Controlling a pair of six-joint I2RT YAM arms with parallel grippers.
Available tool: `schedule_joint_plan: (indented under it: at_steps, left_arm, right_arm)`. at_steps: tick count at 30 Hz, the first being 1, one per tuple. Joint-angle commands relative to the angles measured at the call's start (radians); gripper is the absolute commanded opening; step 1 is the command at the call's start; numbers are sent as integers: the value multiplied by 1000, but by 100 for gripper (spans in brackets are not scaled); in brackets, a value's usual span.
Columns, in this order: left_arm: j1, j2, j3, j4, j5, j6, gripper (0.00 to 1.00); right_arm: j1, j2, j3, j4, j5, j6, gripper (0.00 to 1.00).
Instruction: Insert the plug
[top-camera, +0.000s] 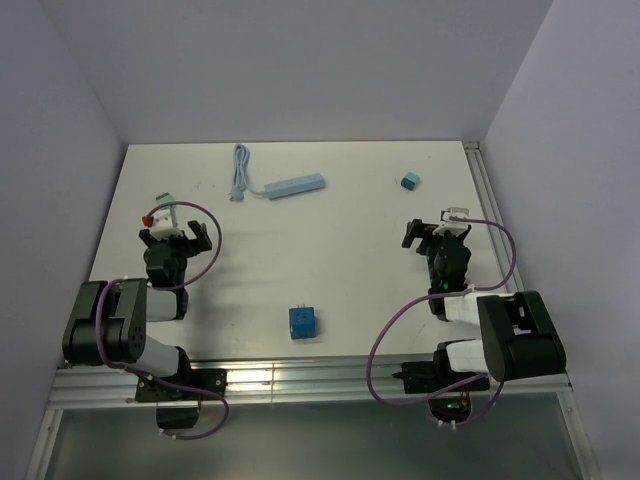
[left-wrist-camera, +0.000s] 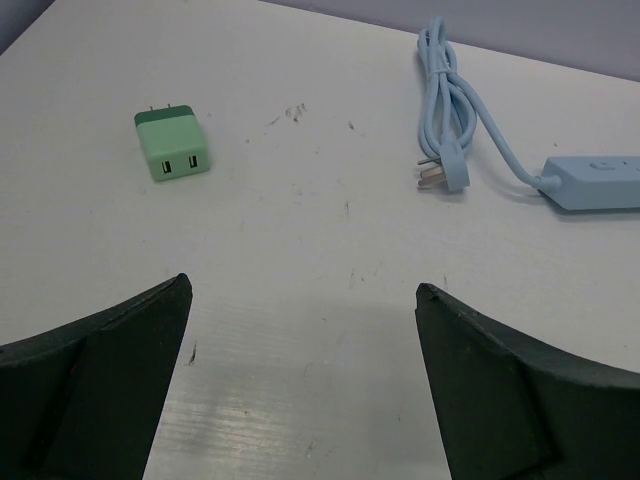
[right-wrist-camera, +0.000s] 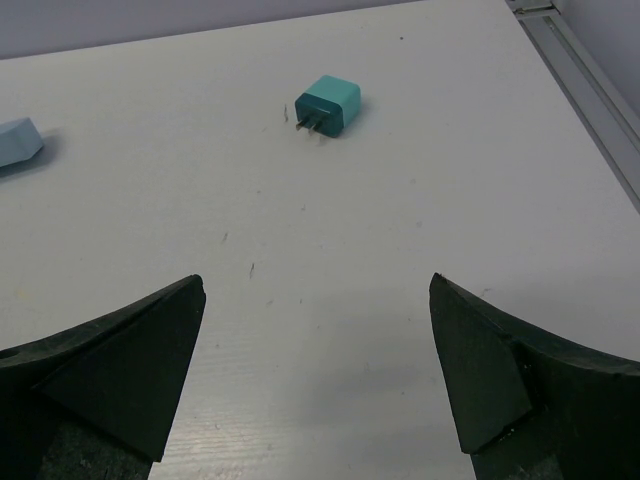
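A light blue power strip (top-camera: 295, 186) lies at the back of the table, its cable (top-camera: 240, 172) coiled to its left. In the left wrist view the strip (left-wrist-camera: 597, 181) is at the right edge, the cable's own pronged end (left-wrist-camera: 445, 176) next to it. A green plug (left-wrist-camera: 172, 146) lies ahead and left of my left gripper (left-wrist-camera: 303, 290), which is open and holds nothing. A teal plug (right-wrist-camera: 328, 104) lies prongs toward me, ahead of my right gripper (right-wrist-camera: 318, 282), also open with nothing in it. Both grippers (top-camera: 176, 232) (top-camera: 438, 228) hover low over the table.
A darker blue plug (top-camera: 302, 322) sits near the table's front edge between the two arms. A metal rail (right-wrist-camera: 585, 90) runs along the table's right side. White walls close in the back and sides. The strip's end (right-wrist-camera: 18, 141) shows at the left of the right wrist view.
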Motion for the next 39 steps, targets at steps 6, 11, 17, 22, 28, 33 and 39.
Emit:
schedule_joint_plan:
  at_steps: [6,11,17,22,28,33,39]
  left_arm:
    - [5,-9,26,40,10,9,99]
    - [-9,-21,-3,116,-16,15,99]
    - [-134,-319,27,-216,-265,18,99]
    - [-226,-467,101,-452,-323,-134,99]
    - [-260,-597,147,-747,-414,-445,99]
    - [-260,-653,255,-1099,-595,-840,99]
    - [-259,-651,390,-1317,-510,-922,99]
  right_arm:
    - [-6,-13,26,60,11,-17,100]
    - [-6,-13,26,62,11,-17,100]
    - [-6,-16,23,65,12,-16,100]
    - [5,-76,50,-30,43,-30,100]
    - [66,-243,-5,-113,152,-42,100]
    - [74,-289,104,-478,308,186,100]
    - [73,-234,421,-1185,595,592,100]
